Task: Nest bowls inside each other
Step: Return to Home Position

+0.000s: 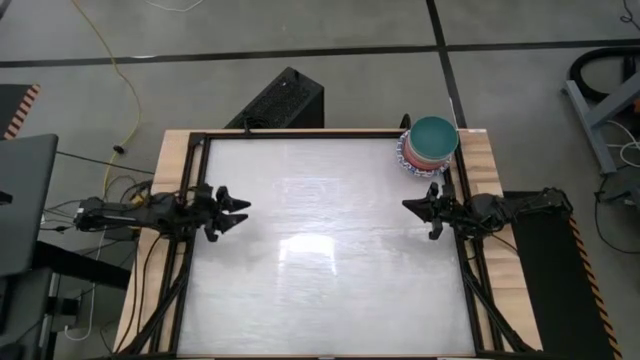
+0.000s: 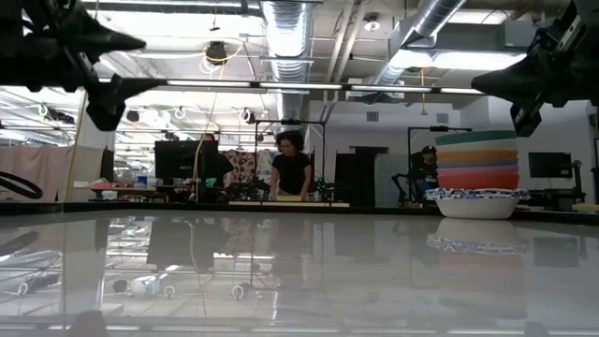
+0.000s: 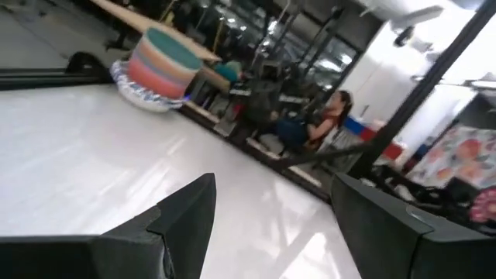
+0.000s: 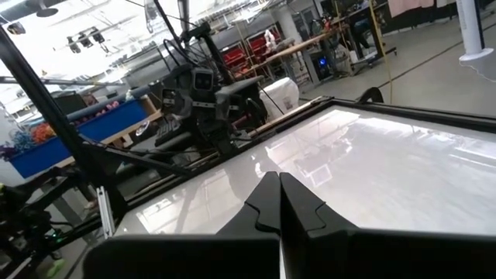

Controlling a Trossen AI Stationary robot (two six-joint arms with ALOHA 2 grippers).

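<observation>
1. The bowls sit nested in one stack at the far right corner of the table, just beyond the right arm's side.
2. From above I see the teal bowl on top, with the reddish edges of lower bowls and a white, blue-patterned rim peeking out beneath it.
3. In the low view the stack reads from the top as teal, orange, a bluish band, pink and red, all seated in a wider white bowl with a blue patterned rim that rests on the tabletop.
4. The left gripper hangs over the left edge of the table, well apart from the stack and holding nothing. In its wrist view the two fingers are spread wide, with bare table showing between them.
5. That same wrist view catches the stack far across the table.
6. The right gripper hangs at the right edge, near the stack but not touching it. In its wrist view its fingers are pressed together and pinch nothing.
7. Beyond the table, a person stands in the room.
</observation>
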